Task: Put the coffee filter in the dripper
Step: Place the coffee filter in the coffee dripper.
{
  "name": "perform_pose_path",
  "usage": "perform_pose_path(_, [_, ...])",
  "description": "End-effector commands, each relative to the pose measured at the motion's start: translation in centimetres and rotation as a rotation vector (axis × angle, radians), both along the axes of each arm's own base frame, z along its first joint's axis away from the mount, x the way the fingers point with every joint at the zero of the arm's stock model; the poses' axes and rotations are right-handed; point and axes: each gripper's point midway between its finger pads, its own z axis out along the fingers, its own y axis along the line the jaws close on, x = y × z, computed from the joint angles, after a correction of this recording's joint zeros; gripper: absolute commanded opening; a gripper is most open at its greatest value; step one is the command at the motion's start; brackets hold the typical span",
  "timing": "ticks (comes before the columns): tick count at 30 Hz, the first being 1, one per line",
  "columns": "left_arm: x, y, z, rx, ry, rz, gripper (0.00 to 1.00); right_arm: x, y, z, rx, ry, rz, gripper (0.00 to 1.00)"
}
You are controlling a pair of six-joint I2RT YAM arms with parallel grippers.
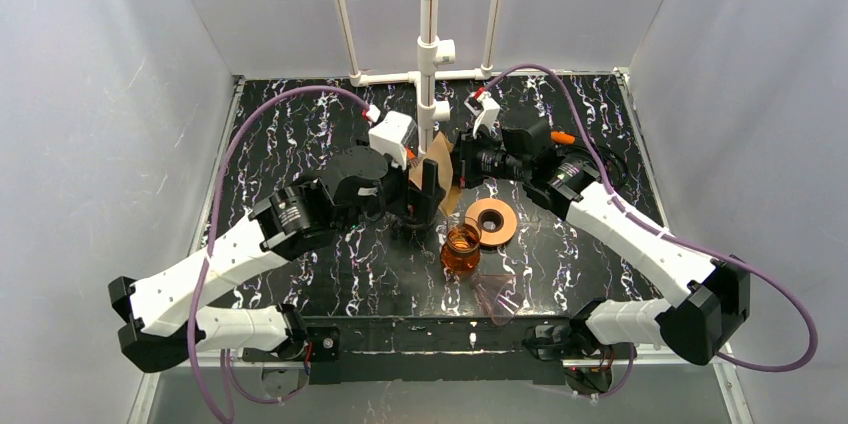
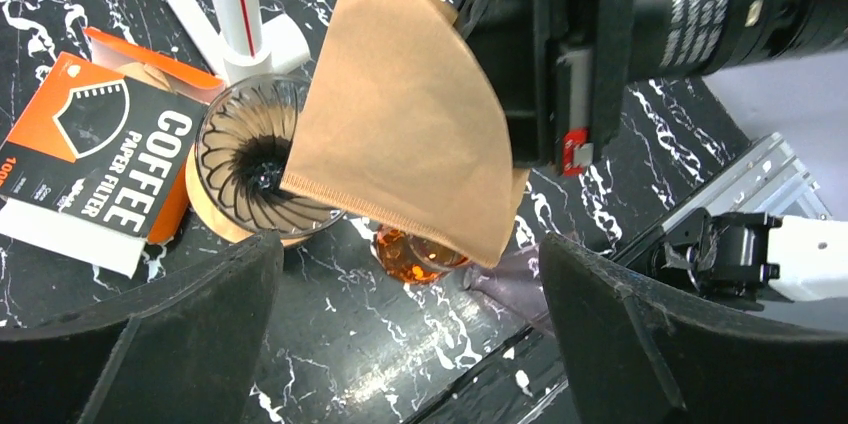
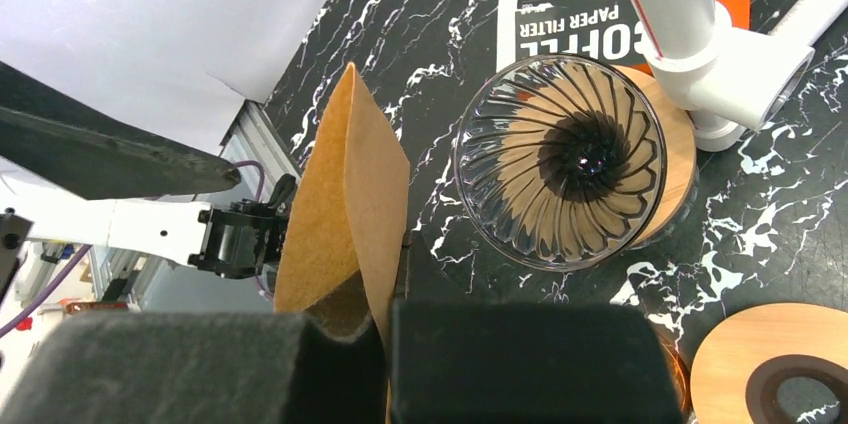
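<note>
A brown paper coffee filter [image 2: 400, 124] hangs in the air, pinched at one edge by my right gripper [image 3: 388, 319], which is shut on it. The filter [image 3: 345, 184] is folded nearly flat and stands upright to the right of the dripper. The glass dripper [image 3: 570, 159] with its wooden base stands on the table beside the white pipe foot; it also shows in the left wrist view [image 2: 250, 159], partly behind the filter. My left gripper [image 2: 410, 344] is open and empty just below and in front of the filter. In the top view both grippers [image 1: 428, 189] [image 1: 455, 166] meet around the filter [image 1: 441, 156], and the dripper is hidden.
An orange and black coffee filter box [image 2: 100, 159] lies by the white pipe post [image 3: 690, 14]. An amber glass jar [image 1: 461, 247], a wooden ring [image 1: 492, 221] and a clear plastic piece [image 1: 497, 296] sit near the front middle of the table.
</note>
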Motion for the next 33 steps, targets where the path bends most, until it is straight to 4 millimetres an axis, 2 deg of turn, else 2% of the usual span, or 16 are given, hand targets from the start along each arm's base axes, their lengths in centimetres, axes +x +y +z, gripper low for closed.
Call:
perform_pose_path(1, [1.0, -0.3, 1.5, -0.036, 0.005, 0.072, 0.98, 0.8, 0.3, 1.3, -0.010, -0.027, -0.026, 0.01])
perform_pose_path(5, [2.0, -0.9, 0.5, 0.003, 0.029, 0.097, 0.98, 1.4, 0.6, 0.3, -0.073, -0.009, -0.066, 0.01])
perform_pose_path(11, [3.2, 1.1, -1.9, 0.096, 0.090, 0.207, 0.98, 2.8, 0.6, -2.1, -0.239, -0.011, -0.122, 0.01])
perform_pose_path(16, [3.5, 2.9, -2.8, 0.056, 0.124, 0.268, 0.98, 3.1, 0.5, -4.1, -0.317, 0.011, -0.124, 0.01])
perform_pose_path(22, [3.5, 3.6, -4.1, -0.008, 0.176, 0.278, 0.98, 3.1, 1.1, -6.0, -0.377, 0.017, -0.119, 0.02])
perform_pose_path(28, [3.8, 3.8, -5.1, -0.017, 0.214, 0.287, 0.98, 3.3, 1.7, -6.3, -0.392, 0.006, -0.106, 0.18])
perform_pose_path(33, [3.8, 3.1, -5.5, -0.022, 0.233, 0.262, 0.98, 3.3, 2.0, -5.7, -0.365, -0.012, -0.103, 0.40])
